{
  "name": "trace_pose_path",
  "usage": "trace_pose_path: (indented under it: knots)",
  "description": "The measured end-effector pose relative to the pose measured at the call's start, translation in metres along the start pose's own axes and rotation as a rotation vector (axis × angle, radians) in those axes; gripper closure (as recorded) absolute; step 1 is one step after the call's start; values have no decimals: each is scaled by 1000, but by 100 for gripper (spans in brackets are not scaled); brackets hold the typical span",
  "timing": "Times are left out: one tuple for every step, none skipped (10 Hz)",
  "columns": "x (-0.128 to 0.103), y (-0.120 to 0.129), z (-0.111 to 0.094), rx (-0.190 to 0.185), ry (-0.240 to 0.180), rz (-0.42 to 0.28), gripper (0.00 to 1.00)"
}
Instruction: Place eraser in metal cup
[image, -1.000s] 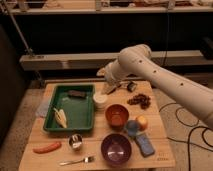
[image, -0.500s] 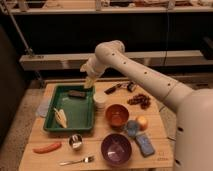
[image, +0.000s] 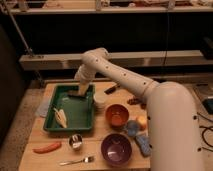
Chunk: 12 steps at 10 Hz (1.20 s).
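Note:
My gripper (image: 82, 90) is at the far end of the green tray (image: 72, 122), right over the spot where the dark eraser (image: 75, 94) lies. Much of the eraser shows beside the gripper. I cannot tell whether the gripper touches it. The small shiny metal cup (image: 76, 141) stands upright on the wooden table, just in front of the tray's near edge and well apart from the gripper.
A pale banana-like item (image: 61, 118) lies in the tray. A white cup (image: 100, 102), orange bowl (image: 117, 115), purple bowl (image: 116, 149), blue sponge (image: 143, 143), orange fruit (image: 142, 121), black-handled tool (image: 111, 89), red pepper (image: 46, 147) and fork (image: 77, 161) are on the table.
The arm has swung left from above the white cup and come lower at the far end of the green tray, over the eraser.

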<state>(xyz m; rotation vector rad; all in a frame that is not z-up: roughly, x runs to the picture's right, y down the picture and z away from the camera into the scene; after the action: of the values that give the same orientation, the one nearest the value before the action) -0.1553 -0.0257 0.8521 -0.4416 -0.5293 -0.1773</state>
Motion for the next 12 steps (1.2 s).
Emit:
trace_pose_path:
  knots:
    - [1, 4, 13, -26, 11, 6, 35]
    - [-2, 8, 27, -53, 21, 7, 35]
    - [-4, 10, 36, -71, 27, 8, 35]
    - [-2, 14, 46, -94, 44, 21, 35]
    - [0, 17, 51, -107, 53, 32, 35]
    - [-1, 18, 54, -116, 59, 39, 35]
    - [-1, 22, 64, -137, 70, 55, 35]
    - [2, 25, 72, -149, 77, 76, 35]
    - [10, 28, 79, -158, 85, 106, 35]
    - [15, 28, 81, -160, 93, 123, 35]
    - [26, 28, 85, -159, 110, 147, 35]
    - [35, 26, 85, -151, 126, 158, 35]
